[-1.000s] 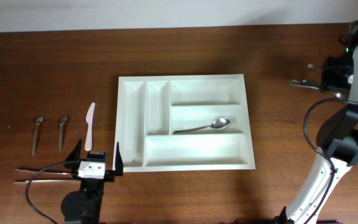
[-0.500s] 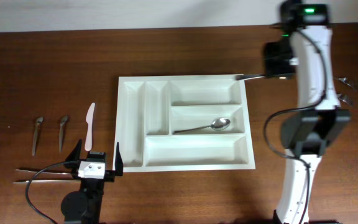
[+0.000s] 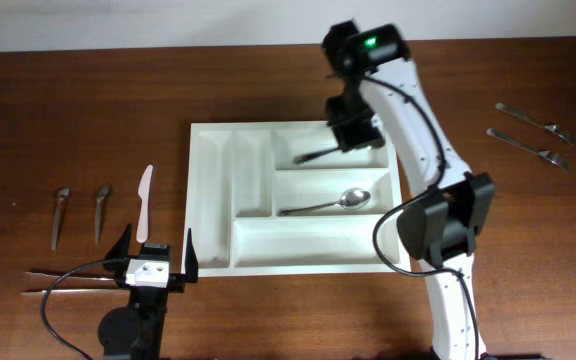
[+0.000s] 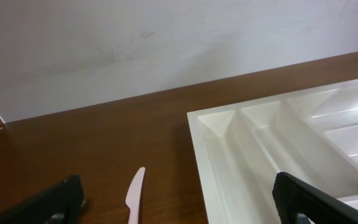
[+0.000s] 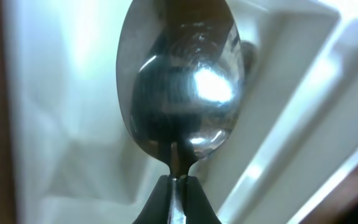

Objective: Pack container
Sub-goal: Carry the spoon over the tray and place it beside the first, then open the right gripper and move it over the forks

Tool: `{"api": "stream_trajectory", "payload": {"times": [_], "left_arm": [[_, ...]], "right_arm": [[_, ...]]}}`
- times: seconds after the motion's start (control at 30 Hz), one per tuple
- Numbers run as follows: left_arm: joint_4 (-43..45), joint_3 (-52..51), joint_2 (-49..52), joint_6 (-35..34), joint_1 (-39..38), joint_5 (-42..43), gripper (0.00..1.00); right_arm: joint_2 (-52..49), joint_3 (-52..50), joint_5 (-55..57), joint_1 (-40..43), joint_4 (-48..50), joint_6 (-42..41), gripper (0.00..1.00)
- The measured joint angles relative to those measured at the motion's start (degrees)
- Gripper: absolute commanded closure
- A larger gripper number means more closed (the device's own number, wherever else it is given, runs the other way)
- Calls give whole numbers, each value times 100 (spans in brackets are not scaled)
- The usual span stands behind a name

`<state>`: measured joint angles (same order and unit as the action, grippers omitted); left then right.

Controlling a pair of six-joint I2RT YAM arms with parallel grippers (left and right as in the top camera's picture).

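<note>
Container: the large white rectangular plastic cutlery tray (image 3: 253, 175) sits mid-table.
Packed: one silver metal spoon (image 3: 328, 205) lies in the middle long compartment.
In hand: the right gripper (image 5: 178, 193), fingers pinched on the handle of a second shiny metal spoon (image 5: 180, 81), hangs over the top long compartment; not yet let go.
Left gripper (image 3: 157, 242): fingers spread wide, empty, near the tray's lower-left corner.
Left to pack: a pale plastic knife (image 3: 145, 203), two small grey utensils (image 3: 60, 212) and two long thin pieces (image 3: 63, 272) left of the tray, and two slim metal utensils (image 3: 533, 120) far right; the job looks early.
Unclear: whether the held spoon touches the tray floor; what the thin pieces are.
</note>
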<state>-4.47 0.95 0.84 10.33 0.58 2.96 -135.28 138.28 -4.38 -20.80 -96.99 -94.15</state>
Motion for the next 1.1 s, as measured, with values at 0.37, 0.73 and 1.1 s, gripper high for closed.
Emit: {"api": "stream_trajectory", "payload": {"times": [0.37,0.73,1.1], "left_arm": [[0,0,0,0,0,0,1],[0,0,0,0,0,0,1],[0,0,0,0,0,0,1]], "right_arm": [[0,-1499,-214,-138,-11,-846,90],[0,-1515,-66,-138,70,-949,59],[0,-1034,181,778,334,365,25]]}}
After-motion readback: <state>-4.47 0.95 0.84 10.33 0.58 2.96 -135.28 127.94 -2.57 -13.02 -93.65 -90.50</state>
